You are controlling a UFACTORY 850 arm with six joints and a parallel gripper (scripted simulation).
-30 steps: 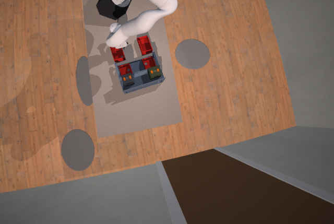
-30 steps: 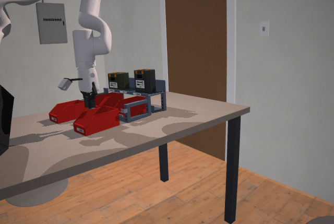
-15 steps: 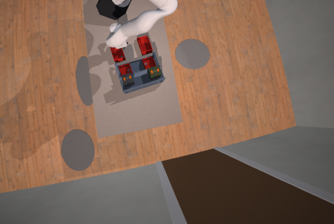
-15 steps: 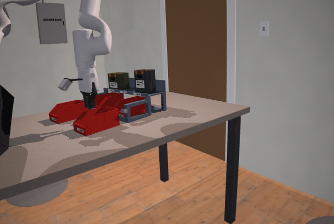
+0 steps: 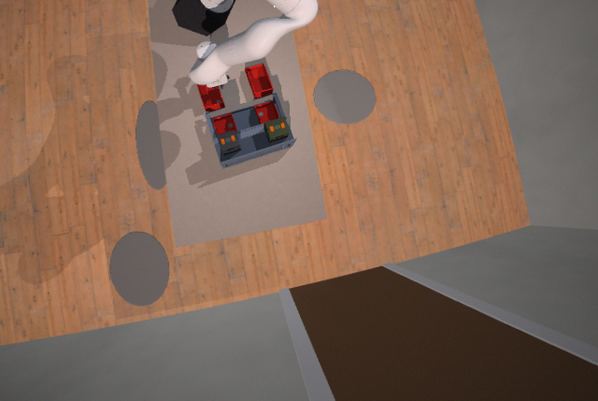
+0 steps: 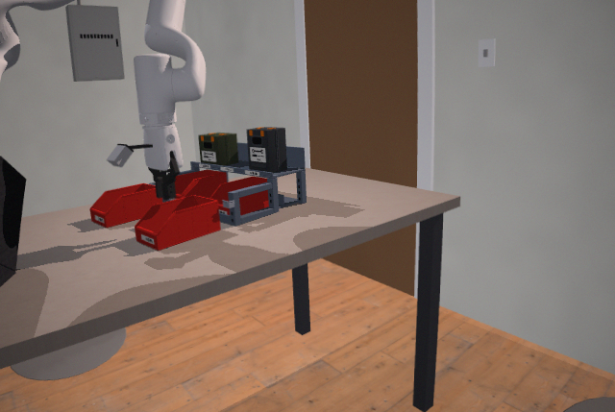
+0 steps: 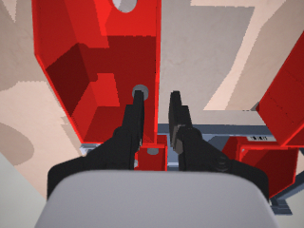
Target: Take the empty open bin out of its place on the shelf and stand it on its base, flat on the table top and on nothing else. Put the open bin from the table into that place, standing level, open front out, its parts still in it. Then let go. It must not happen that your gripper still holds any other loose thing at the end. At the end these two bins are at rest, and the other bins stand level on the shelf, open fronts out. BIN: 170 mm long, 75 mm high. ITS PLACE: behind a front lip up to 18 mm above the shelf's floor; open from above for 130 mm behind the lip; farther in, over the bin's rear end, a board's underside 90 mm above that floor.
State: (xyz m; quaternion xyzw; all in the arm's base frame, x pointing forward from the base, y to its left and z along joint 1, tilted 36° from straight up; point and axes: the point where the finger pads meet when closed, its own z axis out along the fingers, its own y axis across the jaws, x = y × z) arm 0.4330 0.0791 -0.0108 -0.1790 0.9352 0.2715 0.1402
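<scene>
A red open bin (image 5: 212, 101) (image 6: 185, 229) (image 7: 133, 62) stands on the table in front of the shelf (image 5: 255, 144) (image 7: 214, 129). My gripper (image 6: 167, 197) (image 7: 157, 103) is partly open, pointing down. Its fingers stand on either side of this bin's inner long side wall, near its upper edge, with gaps to the wall; contact is not visible. The other red bin (image 5: 260, 81) (image 6: 119, 208) (image 7: 287, 95) stands on the table beside it and looks empty. The place (image 5: 246, 119) between the two shelf bins is vacant.
Red bins stand at both ends of the shelf's lower level, one (image 5: 222, 124) (image 6: 253, 201) at the near end and one (image 5: 265, 113) at the far end. A dark grey box (image 5: 230, 144) (image 6: 268, 152) and an olive box (image 5: 277, 132) (image 6: 226, 149) stand on the upper board.
</scene>
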